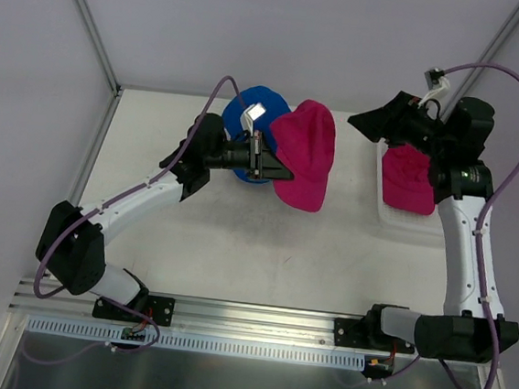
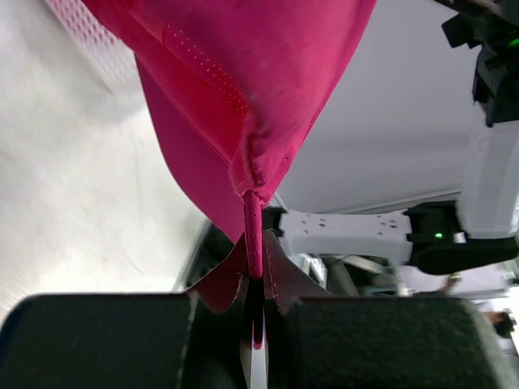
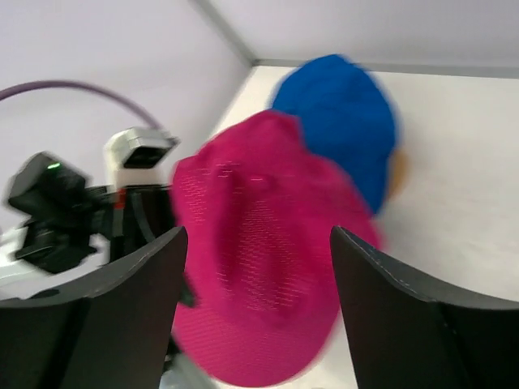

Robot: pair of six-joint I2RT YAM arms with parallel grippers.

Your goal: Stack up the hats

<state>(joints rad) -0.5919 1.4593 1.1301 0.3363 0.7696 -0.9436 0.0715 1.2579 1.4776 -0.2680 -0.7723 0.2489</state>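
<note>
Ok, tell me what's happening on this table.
The left gripper has its jaws shut on the edge of a magenta pink fabric cap, holding it right beside the royal blue fabric cap. The right gripper, jaws open, hangs near the white rectangular tray, where a second magenta pink cap lies. The stack is not finished.

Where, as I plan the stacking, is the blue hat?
In the top view the blue hat lies left of centre at the back, partly hidden by the pink hat the left gripper pinches.
</note>
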